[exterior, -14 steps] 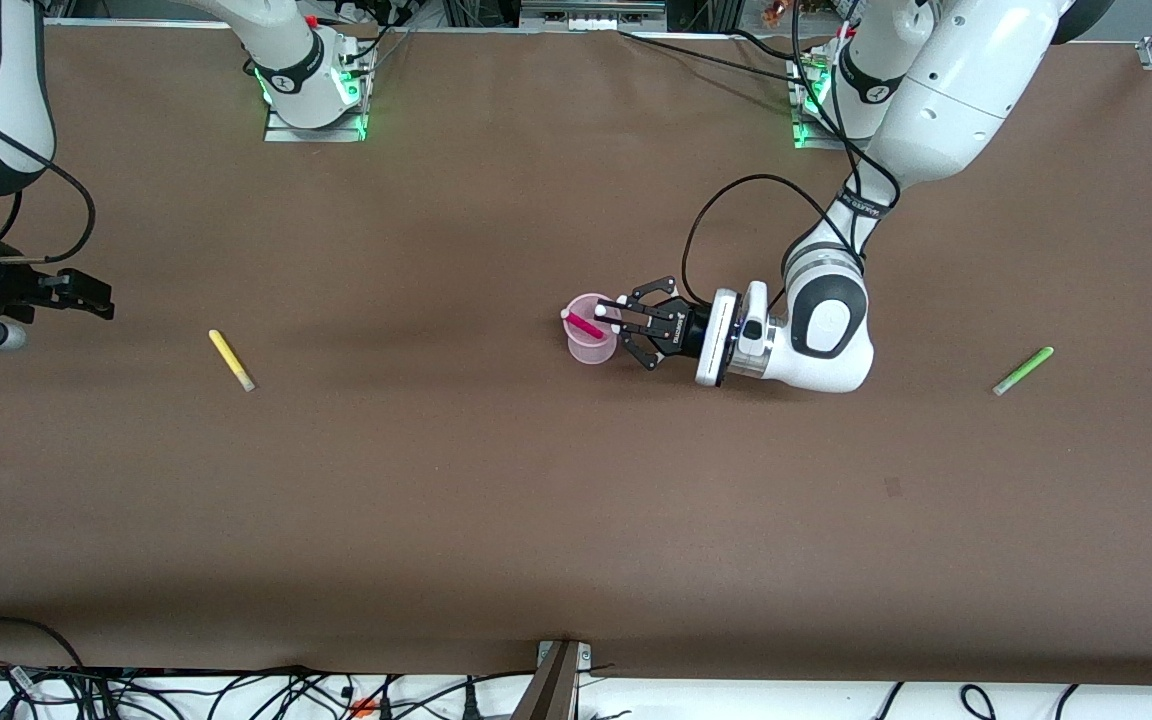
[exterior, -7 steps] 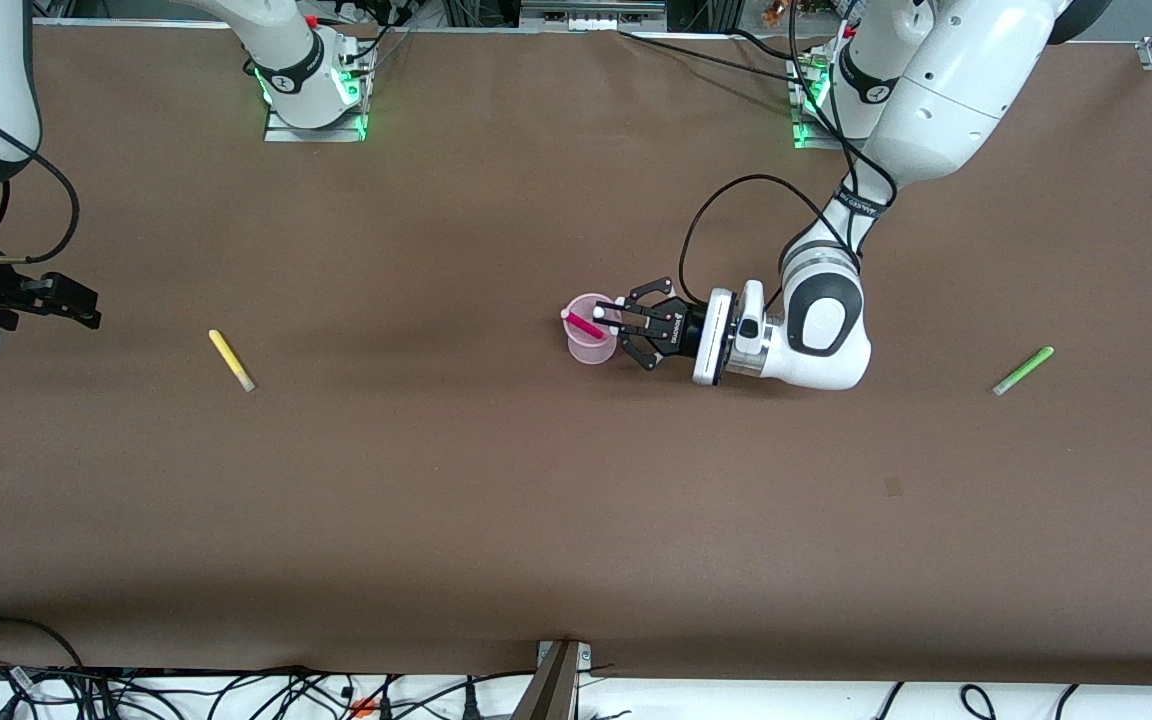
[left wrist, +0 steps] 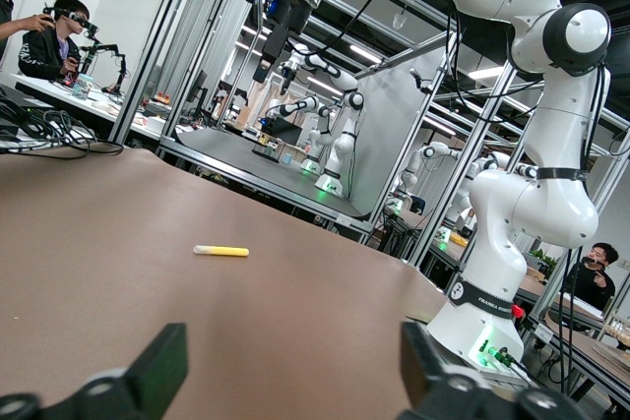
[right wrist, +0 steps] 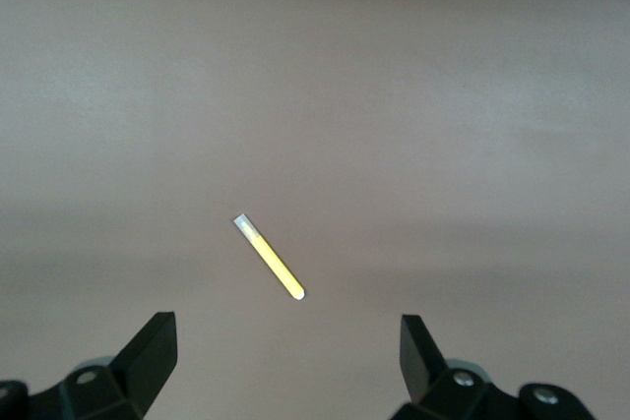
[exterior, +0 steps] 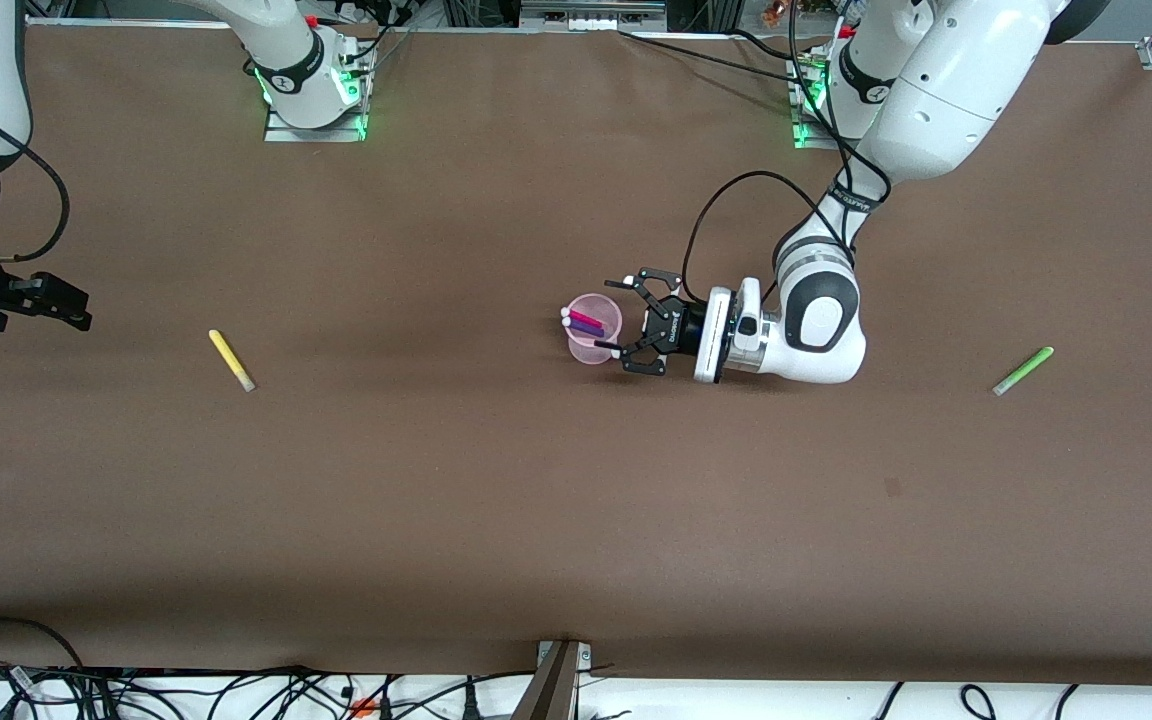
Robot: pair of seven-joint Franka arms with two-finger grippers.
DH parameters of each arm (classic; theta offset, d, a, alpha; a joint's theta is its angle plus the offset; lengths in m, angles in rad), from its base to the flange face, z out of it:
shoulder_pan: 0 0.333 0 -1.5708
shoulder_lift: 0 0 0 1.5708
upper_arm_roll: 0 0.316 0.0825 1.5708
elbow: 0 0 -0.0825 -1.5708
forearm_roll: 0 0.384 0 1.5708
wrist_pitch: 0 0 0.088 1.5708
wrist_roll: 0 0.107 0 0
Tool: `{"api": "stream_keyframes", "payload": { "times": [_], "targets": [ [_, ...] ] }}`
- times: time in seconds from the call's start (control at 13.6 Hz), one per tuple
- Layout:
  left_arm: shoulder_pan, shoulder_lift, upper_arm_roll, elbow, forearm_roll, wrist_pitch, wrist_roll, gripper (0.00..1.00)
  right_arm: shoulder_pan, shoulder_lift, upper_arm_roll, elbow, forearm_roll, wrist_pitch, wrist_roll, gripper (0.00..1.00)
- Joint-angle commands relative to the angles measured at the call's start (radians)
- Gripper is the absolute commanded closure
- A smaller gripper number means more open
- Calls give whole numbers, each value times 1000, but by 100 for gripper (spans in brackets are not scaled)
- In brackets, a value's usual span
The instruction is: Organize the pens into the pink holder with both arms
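The pink holder (exterior: 593,345) stands mid-table with the magenta-pink pen (exterior: 587,318) and the dark purple pen (exterior: 588,329) leaning in it. My left gripper (exterior: 628,316) is open and empty, above the holder's height, with its fingertips at the rim on the left arm's side. The yellow pen (exterior: 231,359) lies flat toward the right arm's end; it also shows in the left wrist view (left wrist: 220,251) and the right wrist view (right wrist: 269,258). My right gripper (exterior: 76,308) is open and empty above the table near that end's edge. The bright green pen (exterior: 1023,370) lies flat toward the left arm's end.
The arm bases (exterior: 314,95) (exterior: 816,110) stand along the table edge farthest from the front camera. A cable loop (exterior: 716,215) hangs by the left wrist. Loose cables (exterior: 236,695) lie past the table edge nearest the front camera.
My left gripper has opened and let go of the dark purple pen, which now rests in the holder beside the magenta one. My right gripper has drifted a little toward the table's end.
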Motion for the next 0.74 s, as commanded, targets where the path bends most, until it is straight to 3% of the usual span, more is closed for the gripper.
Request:
{"api": "stream_keyframes", "payload": {
  "times": [0.0, 0.15, 0.29, 0.52, 0.66],
  "targets": [
    [28, -42, -7, -15, -33, -14, 18, 0, -2, -16, -1, 4, -5, -5, 13, 0],
    [58, -68, -6, 0, -11, -31, -87, 0, -3, -15, -1, 2, -6, -5, 13, 0],
    [91, -96, 2, 43, 88, -43, -210, 0, -58, -13, 30, 4, -2, -5, 13, 0],
    [188, -100, 5, 192, 371, -142, -515, 0, -305, -18, 294, 5, -2, -7, 26, 0],
    [229, -102, 5, 282, 528, -225, -720, 0, -385, -16, 376, 20, -9, -17, 67, 0]
  ]
}}
